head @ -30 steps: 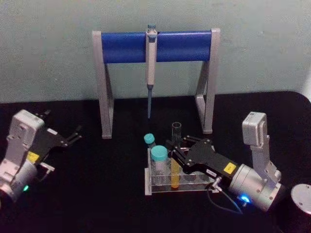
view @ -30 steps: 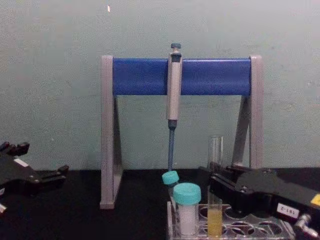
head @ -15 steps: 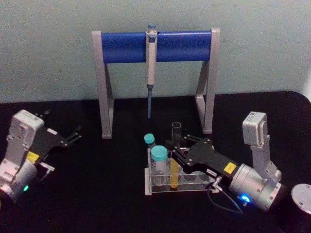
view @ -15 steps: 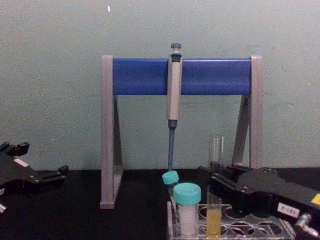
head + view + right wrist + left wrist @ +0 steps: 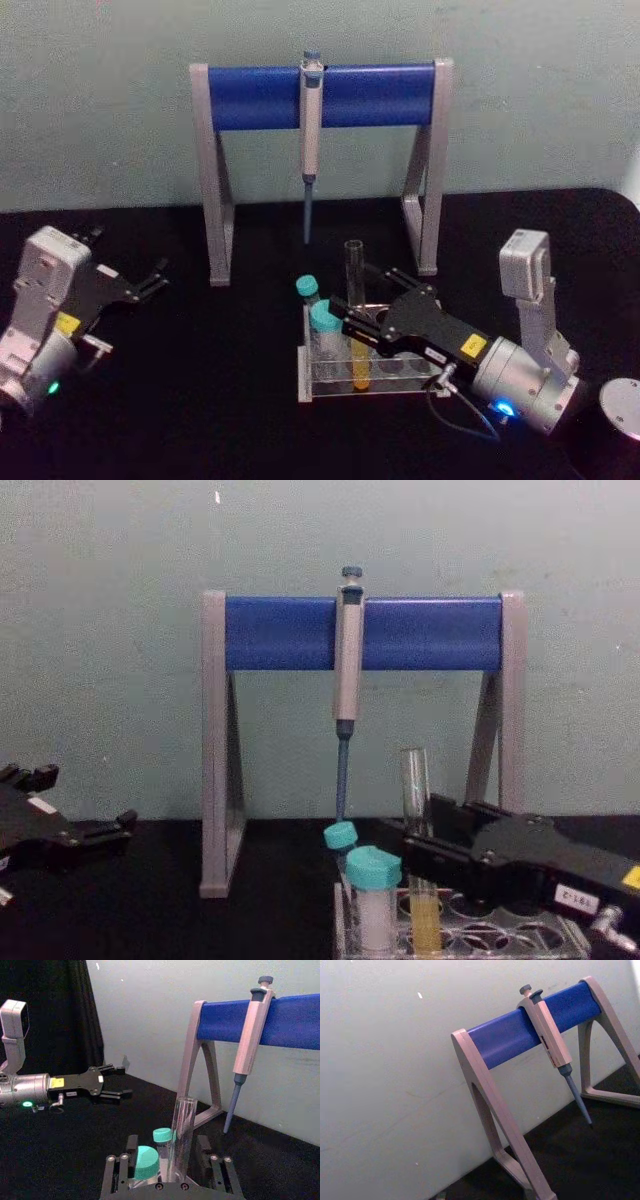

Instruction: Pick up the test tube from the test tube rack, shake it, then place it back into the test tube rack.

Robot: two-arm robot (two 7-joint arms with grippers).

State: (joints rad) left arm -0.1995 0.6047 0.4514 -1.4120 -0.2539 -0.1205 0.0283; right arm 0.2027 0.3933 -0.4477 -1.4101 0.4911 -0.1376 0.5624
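Right gripper (image 5: 352,325) opens around the test tube (image 5: 355,290), now tilted in the test tube rack (image 5: 330,385) (left gripper (image 5: 150,280) idles open) — release underway!

Even, soft room light is falling across all views; no hard shadows are showing. The black desk (image 5: 230,400) is soaking up light, swallowing detail around it. The wall (image 5: 100,630) is reading dull green-grey. Everything is looking slightly soft, edges smeared. A faint sheen is showing on the tube (image 5: 181,1135).
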